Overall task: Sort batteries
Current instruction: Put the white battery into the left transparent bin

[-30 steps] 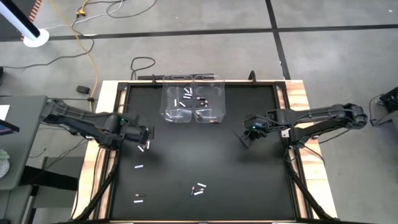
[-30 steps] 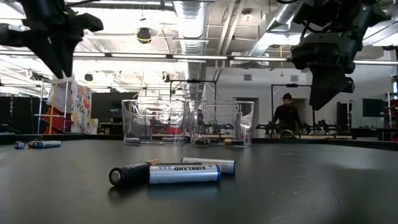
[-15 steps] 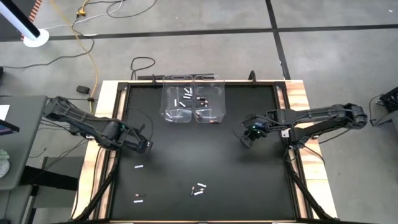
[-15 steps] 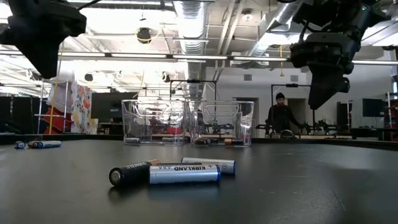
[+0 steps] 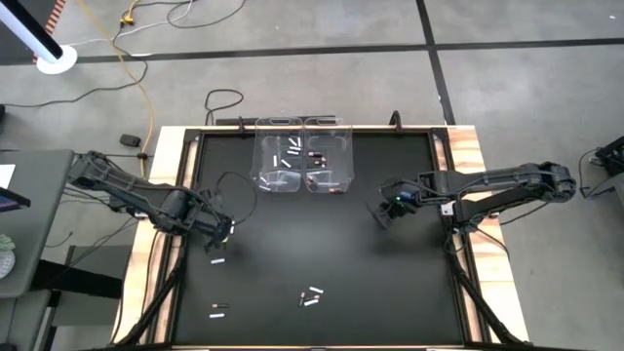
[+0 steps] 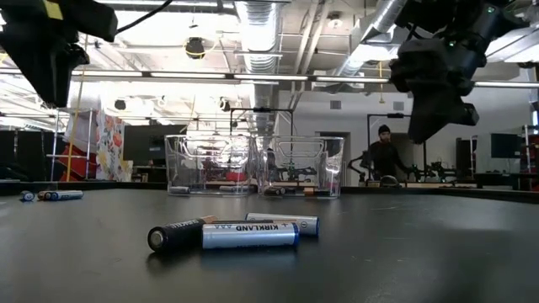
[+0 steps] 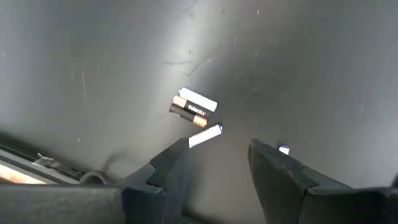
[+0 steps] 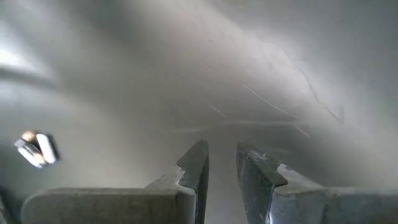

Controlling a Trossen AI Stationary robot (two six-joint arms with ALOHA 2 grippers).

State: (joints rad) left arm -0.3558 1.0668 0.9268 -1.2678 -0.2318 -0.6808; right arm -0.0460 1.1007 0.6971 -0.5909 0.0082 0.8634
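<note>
Slim batteries (image 6: 224, 234) are lying flat and scattered on the black counter (image 5: 390, 283): four are close together near its front middle, two dark and two silver. Others are lying singly toward the left (image 5: 217, 261), and several more are resting inside the two clear bins (image 5: 301, 156)

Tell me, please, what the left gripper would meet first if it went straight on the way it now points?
Probably the white battery lying just beyond the open left gripper, with two dark ones and a white one farther on; depth is hard to judge, so it might meet the black tabletop first.
</note>
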